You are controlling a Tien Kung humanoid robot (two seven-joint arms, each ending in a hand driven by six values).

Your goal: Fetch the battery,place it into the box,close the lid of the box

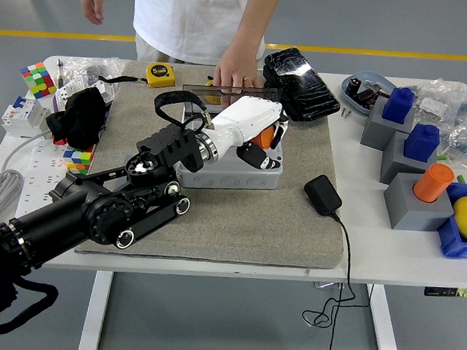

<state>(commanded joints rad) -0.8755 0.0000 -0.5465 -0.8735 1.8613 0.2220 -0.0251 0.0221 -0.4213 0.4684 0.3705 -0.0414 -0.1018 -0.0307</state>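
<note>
Head view shows dark fingers (255, 156) of the left hand (252, 136) curled around an orange battery (262, 135), clamped on it from below and the side, so that only a patch of orange shows between the white hand shell and the fingertips. The battery hangs over the right part of the grey box (234, 163), just above its open cavity and not yet resting inside, as far as can be told; this looks like the placing step, with the release yet to come. The hand tilts downward toward the box interior, which suits lowering the battery in rather than dropping it.

Behind the hand, the clear lid (227, 94) stands raised at the far edge of the box. A person's hand (239, 71) rests on the top of that lid from the far side of the tabletop (388, 250), apparently steadying it upright so the opening stays free for the robot. Closing the lid remains to be done.

The box sits on a grey felt mat (246, 220), which probably keeps it from sliding under the hand's push. The black left arm (94, 213) crosses the mat from the lower left and hides the box's near left corner. The right arm is not in view.

Farther out, a yellow tape measure (160, 74) lies on the mat near its far left corner, and a black adapter (323, 194) lies on the mat to the right of the box, apart from it.
</note>
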